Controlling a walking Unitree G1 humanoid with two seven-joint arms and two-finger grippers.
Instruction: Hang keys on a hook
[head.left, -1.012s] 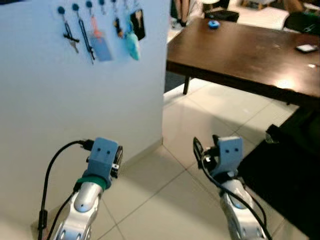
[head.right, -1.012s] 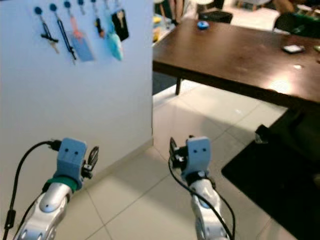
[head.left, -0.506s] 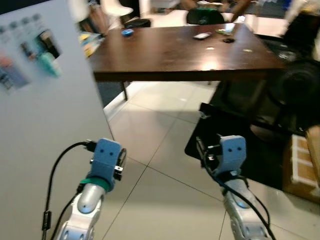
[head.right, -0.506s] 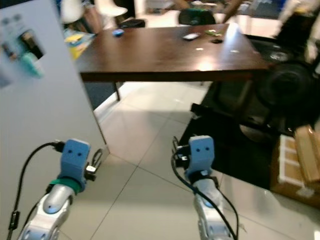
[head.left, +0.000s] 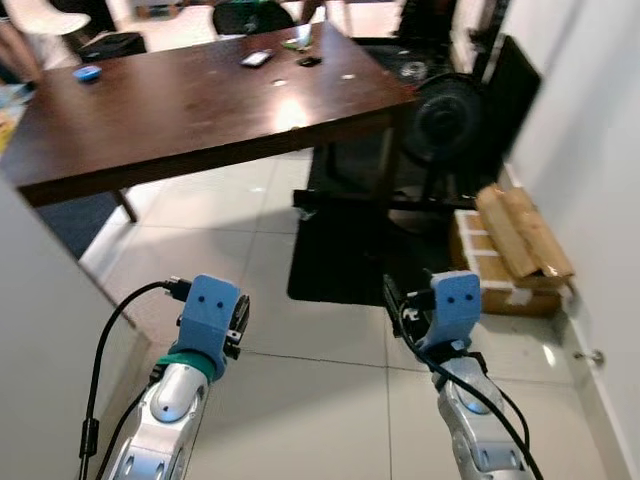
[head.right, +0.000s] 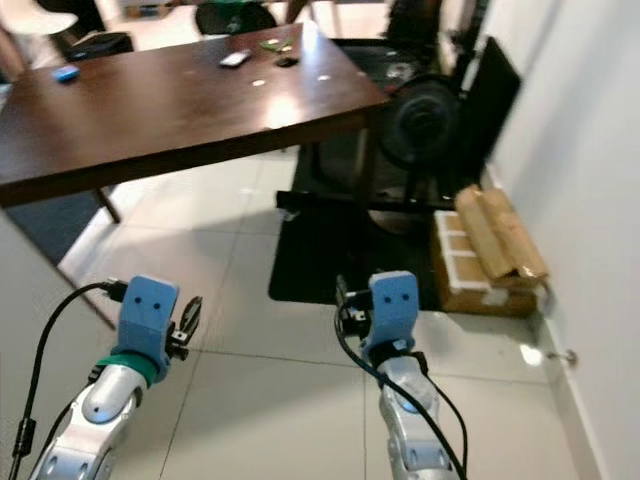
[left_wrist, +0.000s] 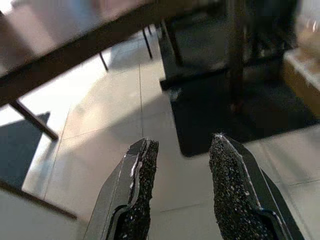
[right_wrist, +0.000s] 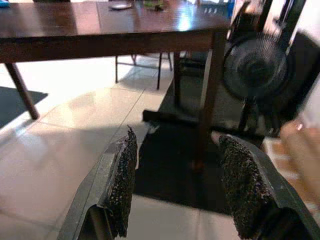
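Here, both grippers (left gripper (left_wrist: 180, 185), right gripper (right_wrist: 177, 185)) apparently empty, fingers parted.

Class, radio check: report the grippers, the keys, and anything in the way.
Left gripper open, empty. Right gripper open, empty. Keys not held. Ahead: dark wooden table, fan, cardboard boxes on the floor.

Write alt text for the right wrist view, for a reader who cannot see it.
The right end effector hangs open and empty above pale floor tiles, its two black fingers spread wide. Ahead stand a dark wooden table, a black floor mat under it, and a black standing fan beside it.
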